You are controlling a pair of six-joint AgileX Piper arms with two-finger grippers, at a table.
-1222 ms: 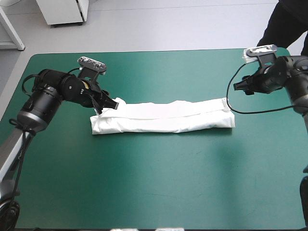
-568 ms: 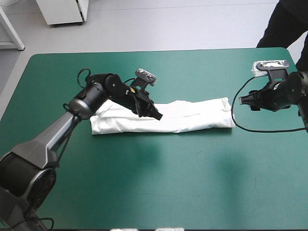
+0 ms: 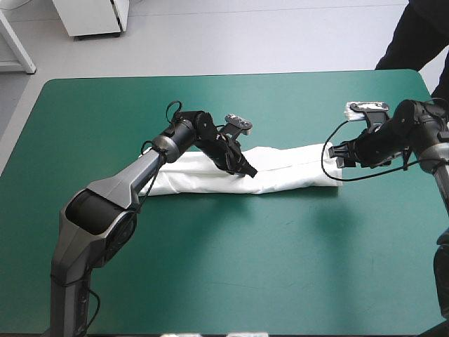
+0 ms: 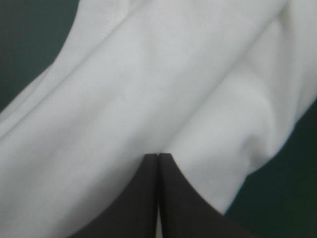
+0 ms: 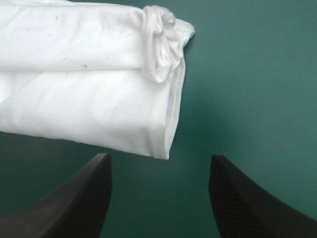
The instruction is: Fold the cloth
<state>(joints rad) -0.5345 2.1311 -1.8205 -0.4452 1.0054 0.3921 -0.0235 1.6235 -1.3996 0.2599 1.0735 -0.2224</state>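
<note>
- I see the T-shirt [image 3: 295, 172] as a long folded bundle across the tabletop [image 3: 210, 267].
- Left pincer [image 3: 250, 172], fingers together, sits over its middle.
- Right pincer [image 3: 342, 158], fingers apart, faces its right end.

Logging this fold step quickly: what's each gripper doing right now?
Left gripper: closed on the shirt.
Right gripper: open, holding nothing, shirt's end just ahead.

From where I stand, the left arm [image 3: 105, 193] is a long, tapering shell of dull grey metal with glossy black rounded joints, turning all black toward the wrist. The right arm [image 3: 415, 128] matches it, with a bulbous black wrist housing and a grey link behind. Each ends in jaws of two broad black fin-curved fingers [image 5: 74, 198]. One finger of the right pair shows a fine dotted texture.
</note>
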